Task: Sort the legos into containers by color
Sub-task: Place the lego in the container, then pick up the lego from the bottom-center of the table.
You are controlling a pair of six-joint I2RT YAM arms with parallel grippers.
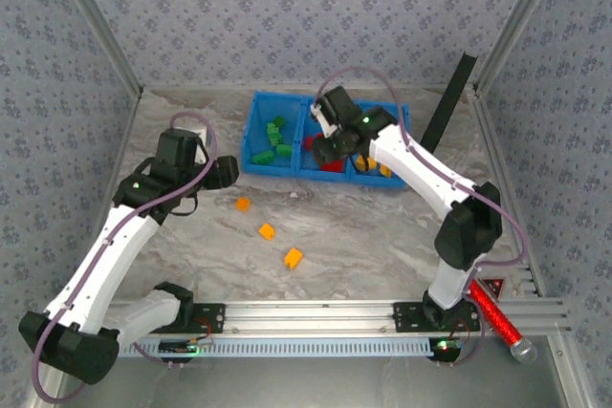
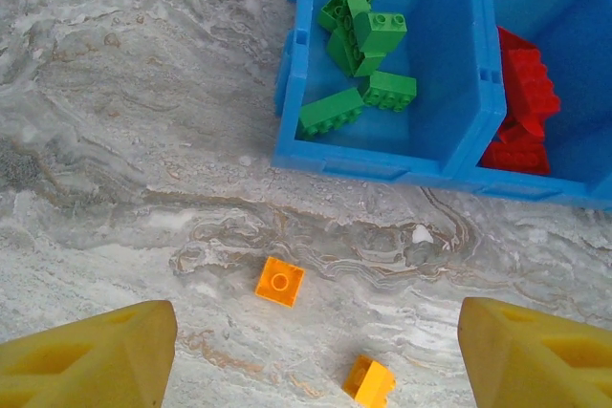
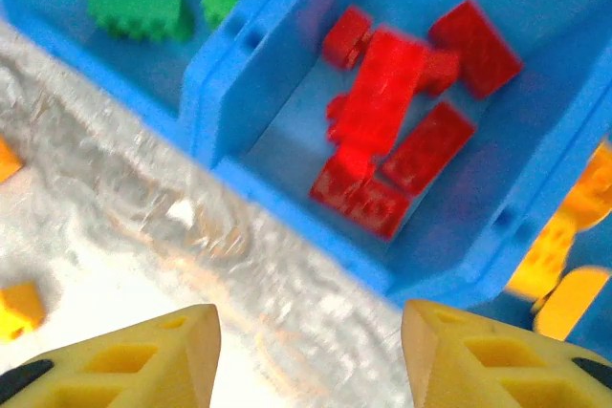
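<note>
The blue tray (image 1: 287, 174) stands at the back of the table with three containers side by side. Green legos (image 2: 363, 54) lie in its left one, red legos (image 3: 402, 131) in the middle one and orange legos (image 3: 564, 246) in the right one. Three orange legos rest loose on the marbled table: one (image 1: 242, 204), a second (image 1: 266, 231) and a third (image 1: 293, 257). My left gripper (image 1: 225, 172) hangs open just left of them, and two of these (image 2: 280, 281) (image 2: 369, 381) lie ahead of its fingers. My right gripper (image 1: 333, 148) is open and holds nothing, over the front wall of the middle container.
A red cylinder with a silver tip (image 1: 497, 317) lies on the metal rail at the near right. A black bar (image 1: 449, 102) leans at the back right. Patterned walls close the table in on three sides.
</note>
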